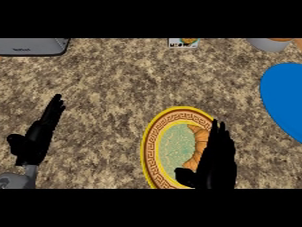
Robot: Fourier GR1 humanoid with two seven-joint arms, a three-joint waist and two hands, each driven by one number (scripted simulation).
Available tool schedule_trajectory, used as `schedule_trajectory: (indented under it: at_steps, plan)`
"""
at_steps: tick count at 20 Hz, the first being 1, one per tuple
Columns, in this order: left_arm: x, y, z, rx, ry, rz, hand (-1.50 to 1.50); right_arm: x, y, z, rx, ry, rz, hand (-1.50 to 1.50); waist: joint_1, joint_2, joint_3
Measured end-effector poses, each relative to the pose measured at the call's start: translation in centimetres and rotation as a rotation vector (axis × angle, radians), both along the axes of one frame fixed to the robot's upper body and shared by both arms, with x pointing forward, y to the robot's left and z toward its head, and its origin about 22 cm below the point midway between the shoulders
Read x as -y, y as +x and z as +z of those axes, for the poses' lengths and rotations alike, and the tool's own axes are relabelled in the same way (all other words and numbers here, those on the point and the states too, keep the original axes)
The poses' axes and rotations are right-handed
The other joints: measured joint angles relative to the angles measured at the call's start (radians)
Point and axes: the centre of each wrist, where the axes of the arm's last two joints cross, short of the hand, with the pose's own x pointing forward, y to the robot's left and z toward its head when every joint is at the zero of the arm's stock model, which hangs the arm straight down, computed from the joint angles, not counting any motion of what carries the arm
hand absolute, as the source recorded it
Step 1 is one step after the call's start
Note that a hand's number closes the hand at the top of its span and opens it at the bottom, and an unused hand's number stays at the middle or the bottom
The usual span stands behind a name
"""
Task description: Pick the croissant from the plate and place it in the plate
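Observation:
A golden-brown croissant [198, 146] lies on the right side of a yellow-rimmed patterned plate [154, 146] at the lower middle of the counter. My right hand [217, 162] hovers over the plate's right edge with straight fingers pointing away from me, covering part of the croissant; it is open and holds nothing. A plain blue plate [294, 104] sits at the right edge of the view, partly cut off. My left hand [39, 135] rests open at the lower left, fingers up, well away from both plates.
The counter top is speckled brown stone. A grey appliance [25, 45] stands at the back left corner. A small box [183, 42] sits at the back middle, and a grey round container [271, 44] at the back right.

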Motion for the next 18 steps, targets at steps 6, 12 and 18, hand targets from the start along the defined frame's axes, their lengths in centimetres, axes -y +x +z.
schedule_trajectory:
  at_steps: [6, 12, 18]
  plan:
    - [-0.4, 0.0, -0.3, 0.005, -0.002, -0.001, 0.00, 0.6, 0.7, 0.2, -0.067, 0.001, 0.003, -1.50, 0.004, 0.002, 0.001]
    - [-0.8, 0.1, 0.0, 0.005, -0.004, -0.006, 0.00, 1.1, 1.5, -0.9, -0.130, -0.026, -0.004, -1.50, 0.007, 0.002, 0.001]
    - [-0.4, 0.2, 0.5, 0.004, -0.005, -0.005, 0.00, 2.3, 2.9, -1.8, -0.184, -0.036, -0.040, -1.50, 0.008, -0.001, 0.001]
